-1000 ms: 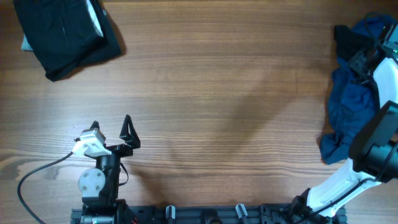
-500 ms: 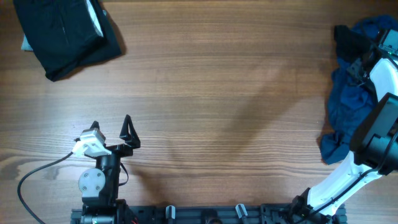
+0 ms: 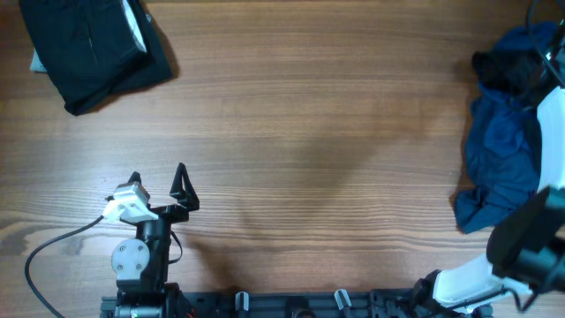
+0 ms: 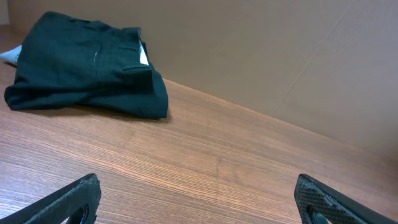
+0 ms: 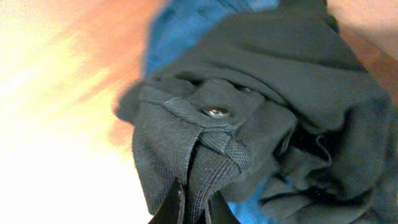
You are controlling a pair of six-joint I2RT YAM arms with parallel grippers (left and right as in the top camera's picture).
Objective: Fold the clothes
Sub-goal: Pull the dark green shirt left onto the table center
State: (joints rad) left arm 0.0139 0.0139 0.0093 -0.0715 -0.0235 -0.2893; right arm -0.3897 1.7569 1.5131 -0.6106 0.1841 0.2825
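A crumpled pile of blue clothes point(image 3: 499, 150) lies at the table's right edge, with a dark grey garment point(image 3: 503, 71) on its far end. In the right wrist view my right gripper point(image 5: 194, 202) is shut on a seamed fold of that dark garment point(image 5: 249, 124), near a metal snap, and blue cloth point(image 5: 180, 25) shows behind it. My left gripper point(image 3: 157, 174) stands open near the front left, with bare wood between its fingers point(image 4: 81, 196). A folded dark garment point(image 3: 93, 49) rests at the far left corner, well away from the left gripper point(image 4: 199, 199).
The right arm's white link point(image 3: 552, 106) lies over the blue pile at the frame's edge. A black cable point(image 3: 53, 247) loops on the table by the left arm's base. A cardboard-coloured wall point(image 4: 280, 56) rises behind the table.
My right gripper has shut on the dark garment and lifted it a little. The left arm has not moved.
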